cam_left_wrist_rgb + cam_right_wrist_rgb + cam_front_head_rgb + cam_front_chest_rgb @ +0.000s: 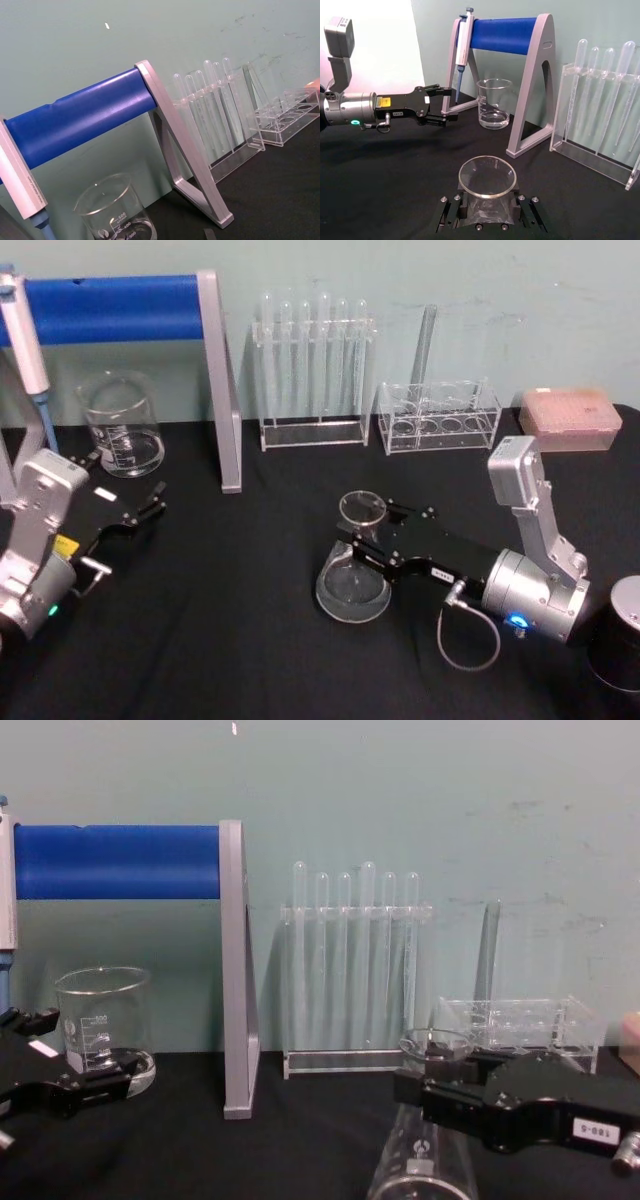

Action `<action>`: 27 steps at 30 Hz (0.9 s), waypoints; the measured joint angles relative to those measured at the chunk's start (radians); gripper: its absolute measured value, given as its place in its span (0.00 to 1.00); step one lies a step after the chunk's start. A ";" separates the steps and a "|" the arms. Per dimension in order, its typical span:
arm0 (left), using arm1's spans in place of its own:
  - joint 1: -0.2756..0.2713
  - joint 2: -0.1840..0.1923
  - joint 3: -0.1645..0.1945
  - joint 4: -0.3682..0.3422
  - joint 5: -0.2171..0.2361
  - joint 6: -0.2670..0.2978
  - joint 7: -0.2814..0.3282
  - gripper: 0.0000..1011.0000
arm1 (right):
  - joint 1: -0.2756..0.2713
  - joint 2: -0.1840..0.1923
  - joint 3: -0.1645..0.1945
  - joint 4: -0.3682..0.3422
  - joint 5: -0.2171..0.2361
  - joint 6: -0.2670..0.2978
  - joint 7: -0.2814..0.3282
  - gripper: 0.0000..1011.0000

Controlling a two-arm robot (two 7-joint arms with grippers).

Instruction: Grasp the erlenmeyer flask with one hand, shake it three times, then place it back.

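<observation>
- Right end effector (366,533): fingers closed on the neck of the erlenmeyer flask (352,592), just below its flared rim.
- Flask upright at mid-counter (230,640), in front of the test tube rack (312,380). Cannot tell whether its base touches the black surface.
- Left end effector (140,508): fingers spread, holding nothing, near the beaker (122,425) on the left side.

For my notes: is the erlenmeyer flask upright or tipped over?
Upright: the erlenmeyer flask has its wide base down and rim up, right gripper around its neck.
</observation>
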 joint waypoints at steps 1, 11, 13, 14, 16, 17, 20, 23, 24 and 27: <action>0.000 0.000 0.000 0.000 0.000 0.000 0.000 0.99 | 0.001 0.001 -0.001 0.001 0.000 0.001 -0.001 0.45; 0.000 0.000 0.000 0.000 0.000 0.000 0.000 0.99 | 0.009 0.005 -0.014 0.008 0.002 0.003 -0.007 0.45; 0.000 0.000 0.000 0.000 0.000 0.000 0.000 0.99 | 0.011 0.005 -0.016 0.010 0.003 0.003 -0.008 0.45; 0.000 0.000 0.000 0.000 0.000 0.000 0.000 0.99 | 0.011 0.005 -0.016 0.010 0.003 0.003 -0.008 0.45; 0.000 0.000 0.000 0.000 0.000 0.000 0.000 0.99 | 0.012 0.005 -0.019 0.012 0.004 0.005 -0.011 0.45; 0.000 0.000 0.000 0.000 0.000 0.000 0.000 0.99 | 0.013 0.004 -0.019 0.012 0.004 0.005 -0.012 0.45; 0.000 0.000 0.000 0.000 0.000 0.000 0.000 0.99 | 0.015 0.004 -0.020 0.015 0.006 0.007 -0.013 0.45; 0.000 0.000 0.000 0.000 0.000 0.000 0.000 0.99 | 0.016 0.005 -0.022 0.017 0.007 0.009 -0.013 0.45; 0.000 0.000 0.000 0.000 0.000 0.000 0.000 0.99 | 0.017 0.005 -0.022 0.017 0.008 0.010 -0.013 0.45; 0.000 0.000 0.000 0.000 0.000 0.000 0.000 0.99 | 0.017 0.006 -0.023 0.018 0.009 0.013 -0.014 0.45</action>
